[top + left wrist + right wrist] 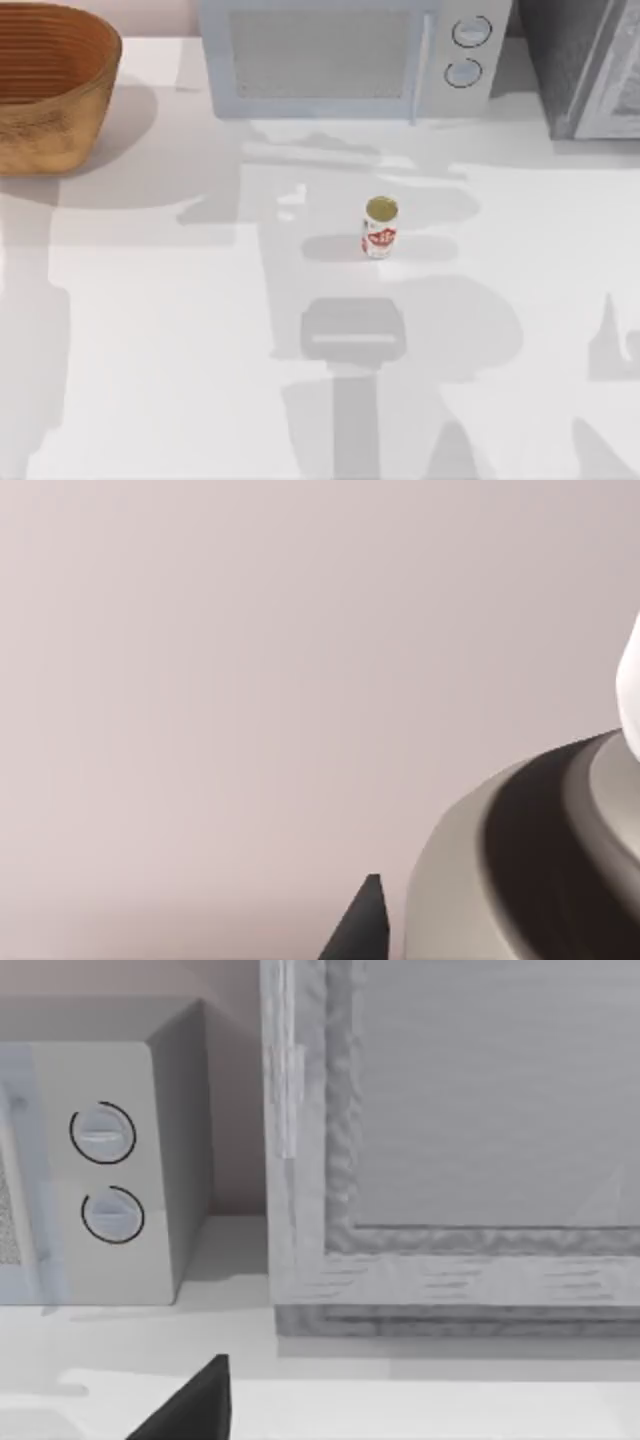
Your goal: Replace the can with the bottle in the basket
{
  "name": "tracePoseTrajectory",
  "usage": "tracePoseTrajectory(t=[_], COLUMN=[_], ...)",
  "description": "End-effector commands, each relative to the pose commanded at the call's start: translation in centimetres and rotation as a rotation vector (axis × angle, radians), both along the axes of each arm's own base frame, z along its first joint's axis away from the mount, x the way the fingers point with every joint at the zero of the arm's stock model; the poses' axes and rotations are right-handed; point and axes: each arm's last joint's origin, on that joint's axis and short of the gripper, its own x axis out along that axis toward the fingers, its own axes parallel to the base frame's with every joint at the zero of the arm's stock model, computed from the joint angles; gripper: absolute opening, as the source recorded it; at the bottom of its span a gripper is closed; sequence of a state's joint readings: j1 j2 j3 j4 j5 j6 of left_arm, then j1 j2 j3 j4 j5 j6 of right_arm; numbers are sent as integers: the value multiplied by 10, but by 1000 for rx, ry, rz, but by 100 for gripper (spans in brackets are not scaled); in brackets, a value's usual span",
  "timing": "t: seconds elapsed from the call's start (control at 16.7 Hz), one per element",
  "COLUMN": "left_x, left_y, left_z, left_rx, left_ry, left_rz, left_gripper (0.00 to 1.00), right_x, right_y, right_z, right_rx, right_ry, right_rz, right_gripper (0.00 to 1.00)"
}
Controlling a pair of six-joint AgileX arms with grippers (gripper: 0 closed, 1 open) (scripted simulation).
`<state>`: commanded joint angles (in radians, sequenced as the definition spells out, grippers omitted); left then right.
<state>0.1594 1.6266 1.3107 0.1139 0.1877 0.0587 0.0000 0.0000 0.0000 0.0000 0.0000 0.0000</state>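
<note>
Can is standing upright mid-table — well apart from basket; we cannot tell our pincers' state.

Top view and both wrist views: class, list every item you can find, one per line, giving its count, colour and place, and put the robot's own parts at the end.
can: one, white with red markings and a dull gold top, upright on the table near the middle, apart from everything else.
basket: one, orange-brown wicker, at the table's far left corner.
microwave: one, pale grey with two round dials, at the far edge, centre.
grey framed box: one, grey, far right corner beside the microwave.
table: one, white, carrying all of these.
left gripper: one dark fingertip in the left wrist view, against a plain pale background.
right gripper: one dark fingertip in the right wrist view, facing the microwave and grey framed box.
</note>
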Motion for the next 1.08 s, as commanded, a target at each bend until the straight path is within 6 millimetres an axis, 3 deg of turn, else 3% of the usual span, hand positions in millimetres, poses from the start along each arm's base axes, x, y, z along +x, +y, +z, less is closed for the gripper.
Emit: tracePoseTrajectory(t=[0.54, 0.84, 1.08], left_x=[43, 46, 46], left_y=[-1, -2, -2], left_z=[-41, -45, -45], left_rx=[-2, -2, -2], left_ry=[3, 2, 2], left_rz=[-3, -4, -4], left_gripper=[0, 0, 30], right_x=[0, 0, 0], right_y=[0, 0, 0], right_z=[0, 0, 0], right_rx=[0, 0, 0], right_ry=[0, 0, 0], right_rz=[0, 0, 0], right_gripper=[100, 100, 100])
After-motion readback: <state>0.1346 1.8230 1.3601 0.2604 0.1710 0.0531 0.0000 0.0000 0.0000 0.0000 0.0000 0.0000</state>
